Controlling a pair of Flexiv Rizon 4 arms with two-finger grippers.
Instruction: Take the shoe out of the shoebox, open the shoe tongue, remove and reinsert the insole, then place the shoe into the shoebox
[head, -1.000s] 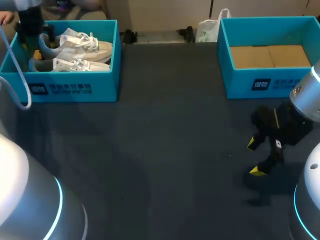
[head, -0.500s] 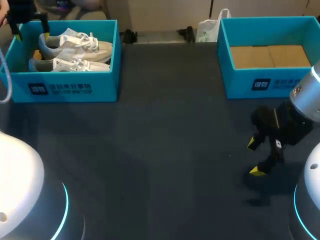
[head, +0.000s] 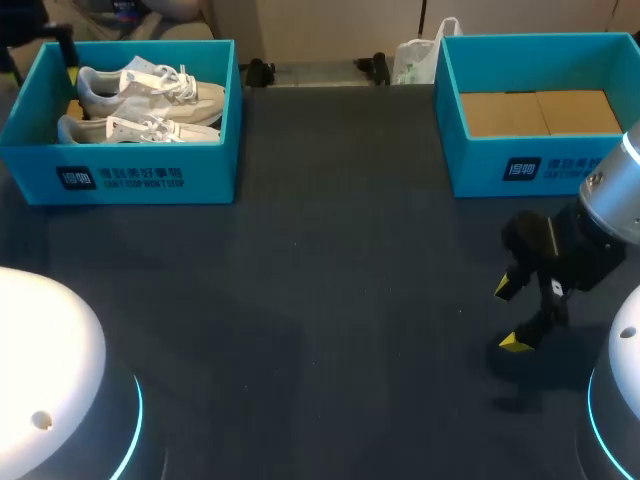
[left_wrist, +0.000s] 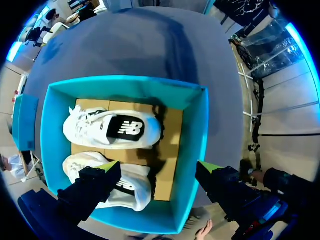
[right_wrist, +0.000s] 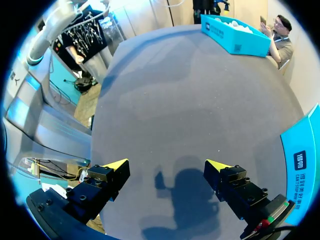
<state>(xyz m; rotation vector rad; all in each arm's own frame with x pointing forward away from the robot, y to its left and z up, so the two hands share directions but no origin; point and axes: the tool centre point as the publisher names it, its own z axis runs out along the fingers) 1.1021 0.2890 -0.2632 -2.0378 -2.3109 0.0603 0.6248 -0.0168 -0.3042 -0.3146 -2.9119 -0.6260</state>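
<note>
I count two open teal cardboard shoeboxes, left shoebox (head: 205, 172) and right shoebox (head: 478, 168); two white lace-up sneakers, rear sneaker (head: 160, 92) and front sneaker (head: 140, 130).

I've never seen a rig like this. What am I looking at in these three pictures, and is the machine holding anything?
This is a robot with two arms working at a dark table. The square picture comes from a camera above and behind the robot. The two round ones come from cameras on its wrists, looking out along the fingers. Each arm ends in a pincer with two yellow-tipped fingers. The left pincer hangs open over a blue shoebox that holds a pair of white sneakers. The right pincer hangs open above the table, near a second blue shoebox that has only a cardboard floor inside. Neither pincer holds anything.
</note>
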